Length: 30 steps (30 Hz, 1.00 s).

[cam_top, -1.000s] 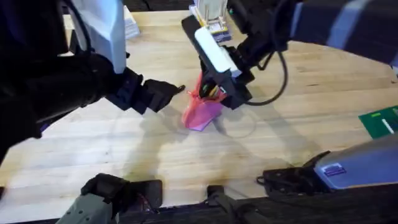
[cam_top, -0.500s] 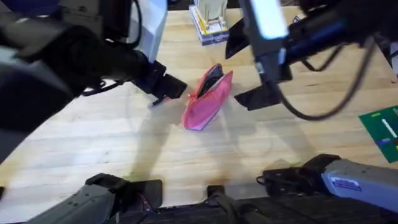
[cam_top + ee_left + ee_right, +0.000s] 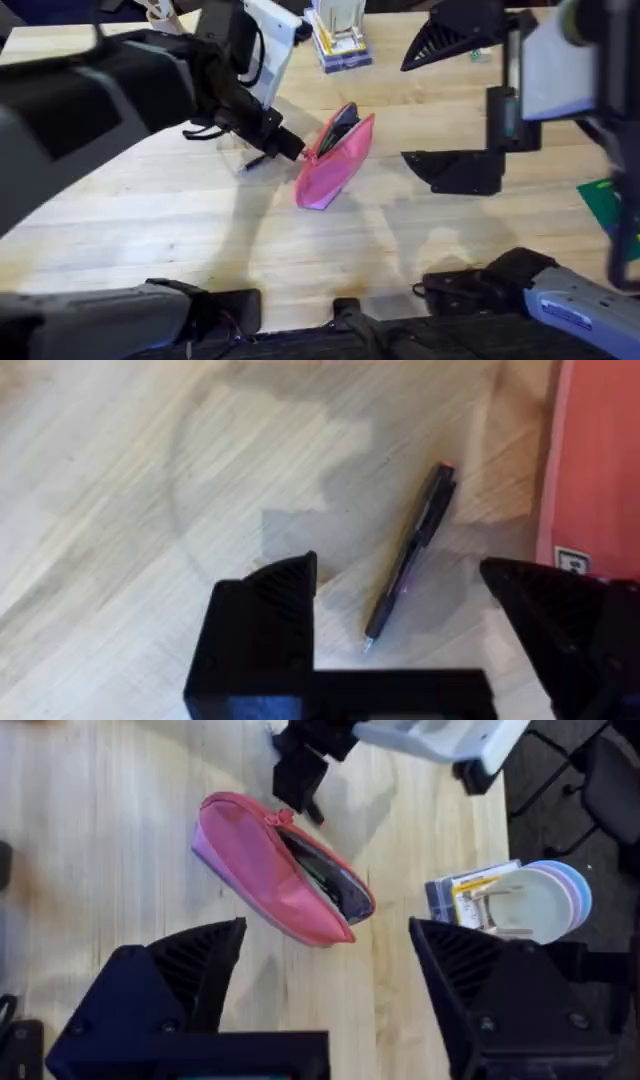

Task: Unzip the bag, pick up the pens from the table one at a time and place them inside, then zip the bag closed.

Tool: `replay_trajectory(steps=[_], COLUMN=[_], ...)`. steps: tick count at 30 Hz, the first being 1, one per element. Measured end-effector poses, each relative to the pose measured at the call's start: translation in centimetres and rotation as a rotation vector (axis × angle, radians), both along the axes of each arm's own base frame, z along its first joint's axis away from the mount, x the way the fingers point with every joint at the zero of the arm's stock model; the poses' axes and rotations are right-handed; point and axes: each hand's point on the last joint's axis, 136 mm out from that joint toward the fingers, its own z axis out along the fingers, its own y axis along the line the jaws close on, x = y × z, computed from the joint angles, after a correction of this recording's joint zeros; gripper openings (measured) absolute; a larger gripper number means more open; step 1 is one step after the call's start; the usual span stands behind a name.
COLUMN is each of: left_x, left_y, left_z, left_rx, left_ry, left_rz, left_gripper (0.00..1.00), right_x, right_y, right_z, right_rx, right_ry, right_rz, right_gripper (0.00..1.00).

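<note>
Pink and soft, the bag (image 3: 334, 160) is lying near the middle of the light-wood bench (image 3: 150, 230), its zipper open and dark contents showing inside the mouth. Just beside its left edge a black pen (image 3: 411, 556) is resting flat on the wood. The left pincer (image 3: 400, 615) is hovering over that pen, fingers spread to either side and grasping nothing. The right pincer (image 3: 325, 970) is hanging to the right of the bag, wide apart and empty too.

A stack of white boxes (image 3: 338, 35) — and a green board (image 3: 606, 196) — far apart.
</note>
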Motion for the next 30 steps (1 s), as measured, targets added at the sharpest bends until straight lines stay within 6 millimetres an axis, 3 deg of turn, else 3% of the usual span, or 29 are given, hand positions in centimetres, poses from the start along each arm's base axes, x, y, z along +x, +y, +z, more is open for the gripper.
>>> replay_trajectory(steps=[8, 15, 18, 22, 23, 30], left_x=[-0.7, -0.3, -0.1, 0.0, 0.1, 0.1], left_y=[0.2, 0.1, -0.1, 0.0, -0.1, -0.1], left_z=[-4.5, -4.6, -4.5, -4.5, -4.5, -4.4], left_rx=[0.042, 0.038, 0.033, 0.039, 0.037, 0.037], left_ry=[0.134, 0.139, 0.135, 0.127, 0.124, 0.122], left_rz=[0.000, 0.004, -0.004, -0.007, -0.010, -0.012], left_gripper=[0.994, 0.974, 0.696, 0.141, 0.069, 0.043], right_x=[-0.5, -0.4, -0.5, -0.5, -0.5, -0.4], right_y=[-0.2, -0.2, -0.2, -0.2, -0.2, -0.2], right_z=[0.6, 0.6, 0.6, 0.6, 0.6, 0.6], right_rx=[0.011, 0.010, 0.010, 0.010, 0.010, 0.010], right_ry=[-0.022, -0.023, -0.023, -0.023, -0.023, -0.023], right_rz=[-0.003, -0.004, -0.004, -0.004, -0.004, -0.004], right_gripper=[0.998, 0.998, 0.998, 0.998, 0.997, 0.998])
